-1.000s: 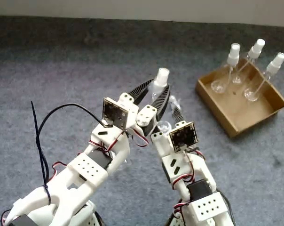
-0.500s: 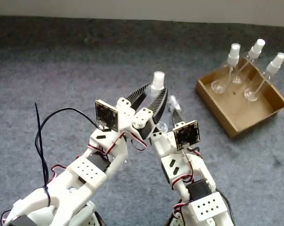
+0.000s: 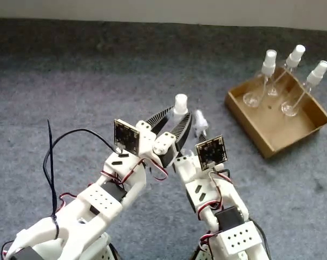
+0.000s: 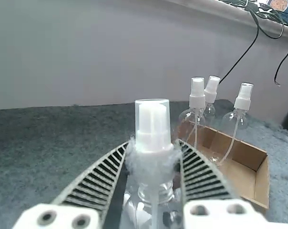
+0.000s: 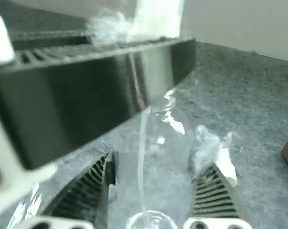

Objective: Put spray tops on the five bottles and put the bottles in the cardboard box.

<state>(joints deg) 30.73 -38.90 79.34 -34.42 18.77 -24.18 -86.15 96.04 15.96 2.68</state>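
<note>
Grey felt-like matting covers the bench (image 3: 71, 70). Above its middle, a clear bottle (image 5: 156, 143) is held off the surface with a white spray top (image 4: 152, 126) sitting on its neck. The left gripper (image 4: 152, 150) is clamped on the spray top's collar, and the right gripper (image 5: 158, 174) is closed around the bottle's body lower down. Well apart from them, the cardboard box (image 3: 261, 135) holds three capped bottles (image 3: 290, 65), which lean against its far wall.

White plastic arms (image 3: 98, 205), black ribbed fingers (image 3: 161, 115), red wiring (image 3: 129, 170), black cable (image 3: 48, 162).
</note>
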